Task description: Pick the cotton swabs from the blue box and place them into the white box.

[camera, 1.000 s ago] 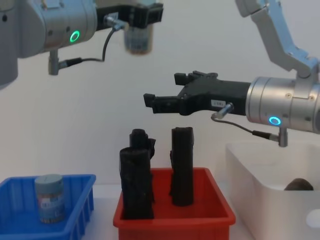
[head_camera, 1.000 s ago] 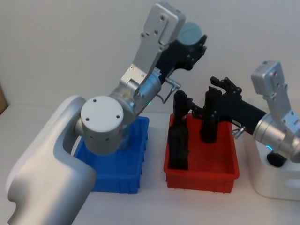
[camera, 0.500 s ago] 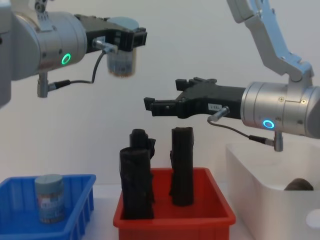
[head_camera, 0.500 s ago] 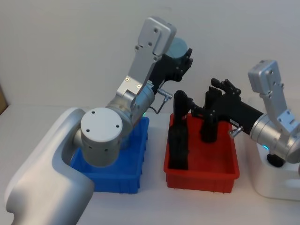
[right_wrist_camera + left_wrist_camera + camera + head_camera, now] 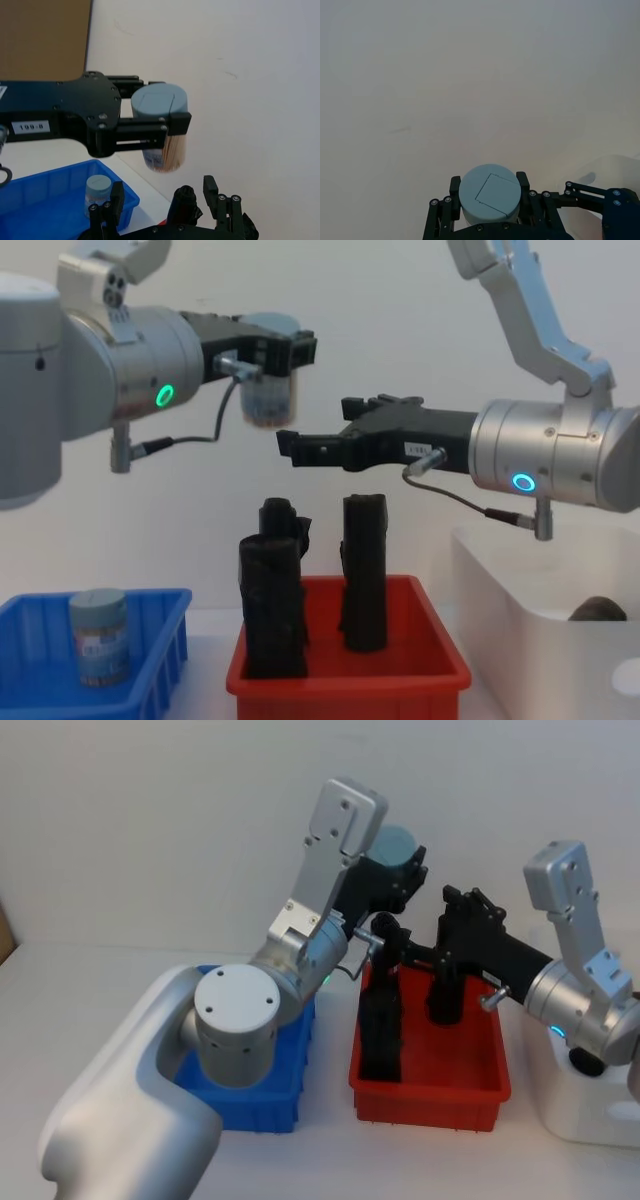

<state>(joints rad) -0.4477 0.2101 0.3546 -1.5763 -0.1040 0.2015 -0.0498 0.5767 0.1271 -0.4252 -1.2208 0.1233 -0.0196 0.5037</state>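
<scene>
Left fingers (image 5: 283, 352) around one swab jar (image 5: 268, 402), another (image 5: 98, 636) in blue box (image 5: 166, 652)

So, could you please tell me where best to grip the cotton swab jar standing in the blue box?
Grip the cotton swab jar across its round body just under the lid, coming straight down from above: it stands upright, and the blue box walls rise around it, which would likely block a sideways approach.

One grey-lidded cotton swab jar (image 5: 270, 400) aloft in left claw (image 5: 275, 352), another jar (image 5: 98, 635) upright in blue box (image 5: 165, 650); white box (image 5: 500, 640) rightmost.
</scene>
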